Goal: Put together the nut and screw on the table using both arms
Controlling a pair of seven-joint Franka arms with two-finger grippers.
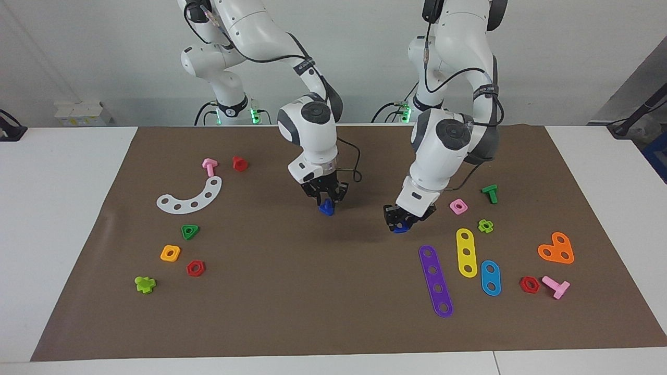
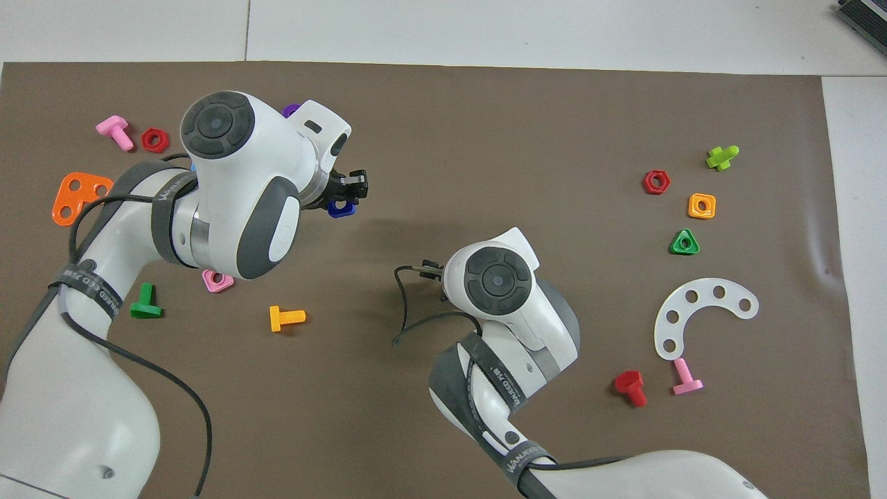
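Note:
My right gripper (image 1: 326, 198) is shut on the dark-blue screw (image 1: 326, 208), whose triangular head points down, over the middle of the brown mat (image 1: 292, 291). In the overhead view the right wrist hides that gripper and the screw. My left gripper (image 1: 401, 221) is shut on the dark-blue nut (image 1: 400, 228), low over the mat beside the purple strip; the gripper (image 2: 348, 192) and nut (image 2: 341, 208) also show in the overhead view. The two grippers are apart, with bare mat between them.
Purple (image 1: 435, 281), yellow (image 1: 466, 252) and blue (image 1: 490, 277) strips, a pink square nut (image 1: 458, 207) and a green bolt (image 1: 490, 194) lie by the left gripper. A white curved plate (image 1: 190, 198), green triangular nut (image 1: 190, 231) and orange square nut (image 1: 170, 253) lie toward the right arm's end. An orange bolt (image 2: 286, 318) lies nearer to the robots.

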